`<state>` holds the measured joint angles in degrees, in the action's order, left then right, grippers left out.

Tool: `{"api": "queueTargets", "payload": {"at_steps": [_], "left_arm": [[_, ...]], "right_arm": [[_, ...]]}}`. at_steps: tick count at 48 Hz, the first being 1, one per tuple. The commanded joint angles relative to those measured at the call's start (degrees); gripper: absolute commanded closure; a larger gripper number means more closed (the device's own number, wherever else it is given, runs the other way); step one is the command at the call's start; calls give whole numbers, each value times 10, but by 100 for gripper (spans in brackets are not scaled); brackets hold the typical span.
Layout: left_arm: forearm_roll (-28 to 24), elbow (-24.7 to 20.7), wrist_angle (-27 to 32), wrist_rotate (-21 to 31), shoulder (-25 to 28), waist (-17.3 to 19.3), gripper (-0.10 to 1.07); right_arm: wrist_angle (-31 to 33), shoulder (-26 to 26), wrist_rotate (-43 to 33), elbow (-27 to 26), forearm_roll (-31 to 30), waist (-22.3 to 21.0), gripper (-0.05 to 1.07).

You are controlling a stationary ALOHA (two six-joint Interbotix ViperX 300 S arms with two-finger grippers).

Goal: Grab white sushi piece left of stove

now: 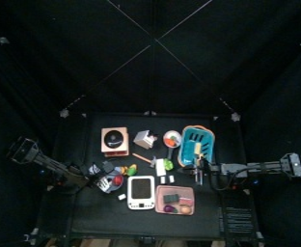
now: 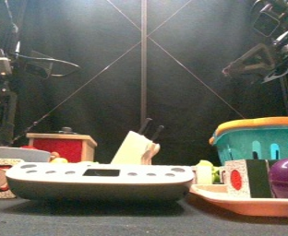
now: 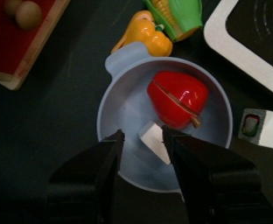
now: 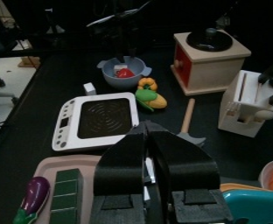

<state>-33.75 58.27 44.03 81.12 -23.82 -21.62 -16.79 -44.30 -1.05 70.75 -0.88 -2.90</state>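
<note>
The white sushi piece [image 1: 116, 199] is a tiny block on the table just left of the stove [image 1: 142, 191], a flat white panel. The right wrist view shows the white sushi piece [image 4: 90, 88] beside the stove [image 4: 98, 118]. In the left wrist view the white sushi piece [image 3: 254, 125] lies just outside a blue bowl [image 3: 127, 105]. My left gripper [image 3: 149, 162] hangs open over that bowl, apart from the piece. The bowl holds a red toy fruit [image 3: 180, 98] and a white slice. My right gripper [image 4: 153, 140] is shut and empty, right of the stove.
A brown box [image 1: 115, 140] and a knife block [image 1: 144, 138] stand behind the stove. A pink tray [image 1: 187, 206] with toy food sits right of it, a teal basket [image 1: 197, 143] behind that. Yellow and green toy vegetables [image 4: 150, 94] lie near the bowl.
</note>
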Motion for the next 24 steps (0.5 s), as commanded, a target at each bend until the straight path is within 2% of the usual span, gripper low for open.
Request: {"api": "queueTargets", "payload": {"at_steps": [1, 12, 24], "left_arm": [[-6, -24, -4, -2, 0, -8, 19], [-36, -70, -14, -3, 14, -50, 19], [-53, -121, -86, -24, 98, -75, 19]], "right_arm": [[-3, 1, 0, -6, 1, 0, 102], [-3, 1, 0, -6, -1, -1, 102], [-3, 1, 0, -6, 0, 0, 102]]}}
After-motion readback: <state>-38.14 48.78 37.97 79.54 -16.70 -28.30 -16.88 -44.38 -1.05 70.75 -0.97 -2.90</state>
